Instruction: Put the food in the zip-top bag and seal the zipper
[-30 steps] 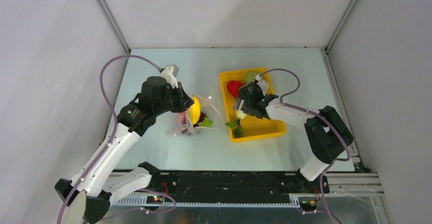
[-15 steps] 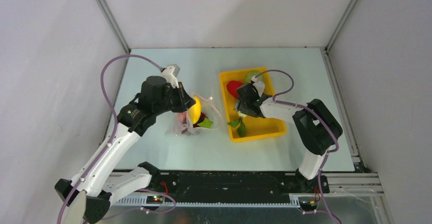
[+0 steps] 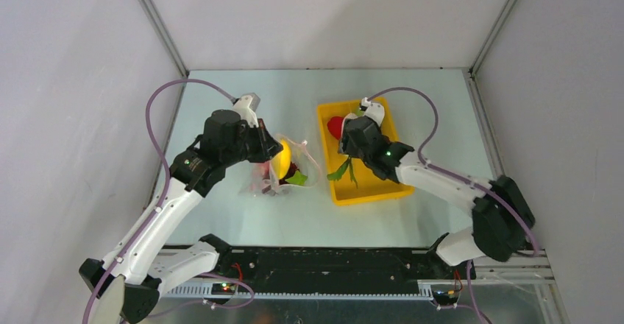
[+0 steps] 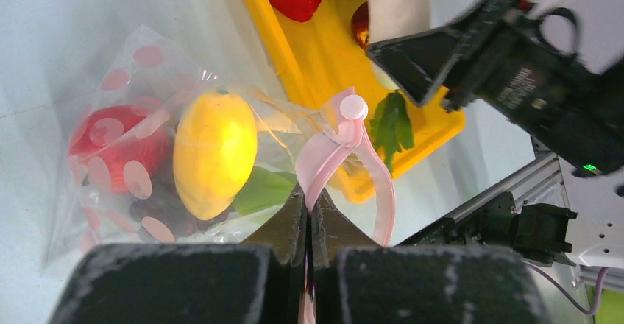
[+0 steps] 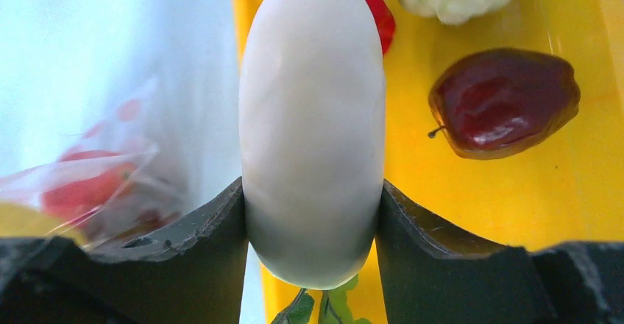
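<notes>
The right gripper (image 5: 312,224) is clamped on white radish (image 5: 312,103) above yellow tray (image 5: 508,199). The left gripper (image 4: 307,217) is pinched shut on zipper (image 4: 332,158) of zip-top bag (image 4: 125,74), near tray. Risk: the smooth, rounded radish squirts out, or snags the bag's narrow floppy mouth.

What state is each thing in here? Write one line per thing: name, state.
zip-top bag, mouth open, food inside
zipper, unsealed, pinched by the left gripper
left gripper, shut on the zipper
right gripper, shut on the white radish
white radish, held in the right gripper
yellow tray, holding a dark red fruit
</notes>
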`<state>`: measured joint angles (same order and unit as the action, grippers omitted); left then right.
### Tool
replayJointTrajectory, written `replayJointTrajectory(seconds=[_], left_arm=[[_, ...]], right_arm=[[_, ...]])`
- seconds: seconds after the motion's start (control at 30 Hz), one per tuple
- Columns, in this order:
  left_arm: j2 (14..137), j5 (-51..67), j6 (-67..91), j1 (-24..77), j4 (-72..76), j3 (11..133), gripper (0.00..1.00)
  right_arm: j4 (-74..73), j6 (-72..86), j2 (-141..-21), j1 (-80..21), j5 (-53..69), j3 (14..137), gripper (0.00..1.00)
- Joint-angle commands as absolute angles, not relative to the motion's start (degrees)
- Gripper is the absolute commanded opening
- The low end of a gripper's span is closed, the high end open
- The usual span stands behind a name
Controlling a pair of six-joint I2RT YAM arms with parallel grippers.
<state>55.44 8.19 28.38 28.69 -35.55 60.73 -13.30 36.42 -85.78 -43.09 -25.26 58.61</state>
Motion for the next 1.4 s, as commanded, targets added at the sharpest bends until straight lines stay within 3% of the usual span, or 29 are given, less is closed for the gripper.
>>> replayJointTrajectory(seconds=[0.0,0.3,0.7,0.93,1.37], left_arm=[[54.72,9.89,27.50,28.39,-32.42,60.97,0.02],[55.06,10.45,28.03,28.39,-32.09,60.76,0.02],[54.40,9.20,28.70,28.43,-31.96,60.45,0.02],[54.75,9.37,28.94,28.44,-31.83,60.36,0.02],[53.82,9.94,28.76,28.39,-31.53,60.31,0.03]], right_arm=[[-5.51,30.90,-74.99,-45.44,-27.44,55.28,0.36],[20.86,23.17,-62.23,-54.10,-23.50,46.48,0.35],[55.17,15.97,-72.04,-61.55,-16.27,45.35,0.36],[59.77,16.87,-74.87,-63.56,-11.97,45.35,0.36],[62.89,10.20,-82.93,-63.79,-19.75,43.69,0.35]])
